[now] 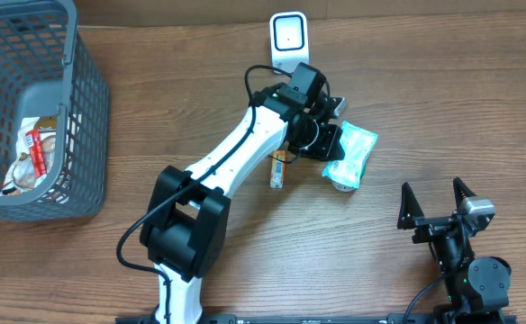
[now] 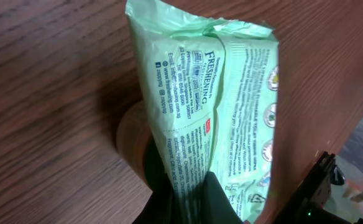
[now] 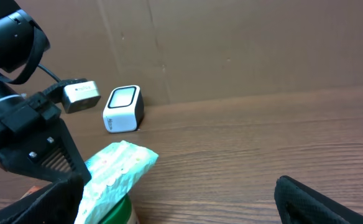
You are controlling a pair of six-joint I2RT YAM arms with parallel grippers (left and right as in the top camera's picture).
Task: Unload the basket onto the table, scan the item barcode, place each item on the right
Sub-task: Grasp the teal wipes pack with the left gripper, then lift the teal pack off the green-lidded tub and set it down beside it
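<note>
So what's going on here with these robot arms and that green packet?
The left gripper is clamped on a green packet near the middle of the table, a little short of the white scanner at the far edge. The packet is not yet in front of the scanner's window. The right gripper sits open at the near right, holding nothing. A grey basket with other packaged goods stands at the left.
</note>
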